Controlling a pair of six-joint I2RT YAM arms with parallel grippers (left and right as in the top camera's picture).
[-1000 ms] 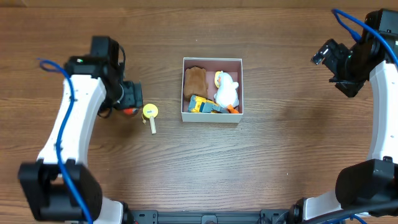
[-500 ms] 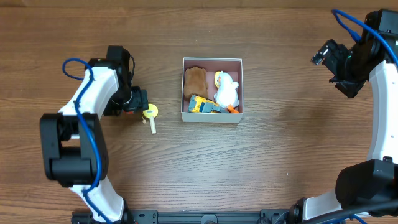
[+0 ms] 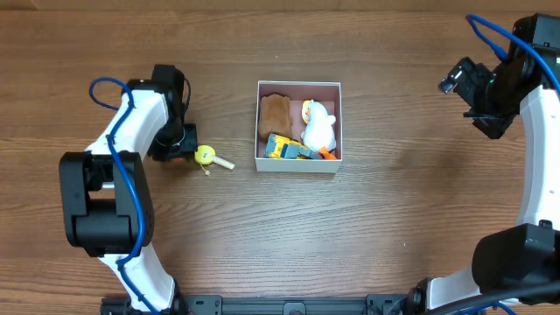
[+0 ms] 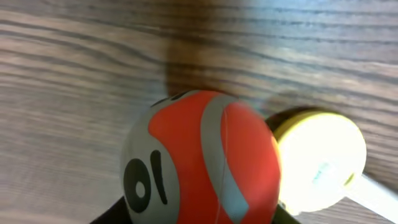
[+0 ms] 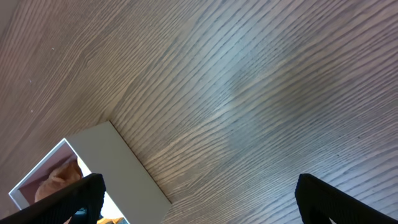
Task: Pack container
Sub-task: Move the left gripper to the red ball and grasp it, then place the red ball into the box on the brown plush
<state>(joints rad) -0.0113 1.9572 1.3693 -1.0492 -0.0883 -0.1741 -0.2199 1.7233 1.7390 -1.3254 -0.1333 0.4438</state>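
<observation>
The container [image 3: 297, 164], a square white box with a pink inside, sits mid-table holding a brown plush [image 3: 275, 112], a white duck [image 3: 319, 129] and a yellow toy truck [image 3: 282, 147]. Left of it my left gripper [image 3: 185, 143] is down at the table, shut on an orange and grey ball [image 4: 205, 155] marked with a cartoon eye and eyebrow. That ball fills the space between the black fingers of the left gripper [image 4: 199, 214]. A yellow disc toy on a white stick [image 3: 206, 155] lies against the ball [image 3: 181, 157]. My right gripper [image 3: 477, 87] hangs open and empty at the far right.
In the right wrist view the container's white wall [image 5: 124, 168] shows at the lower left, with bare wood grain between the wide-spread fingers of the right gripper [image 5: 199, 199]. Both arm bases stand at the table's front edge.
The left gripper's jaws have narrowed around the ball. The yellow disc toy has shifted slightly left and its stick has swung from pointing toward the front to pointing right. The right arm is still.
</observation>
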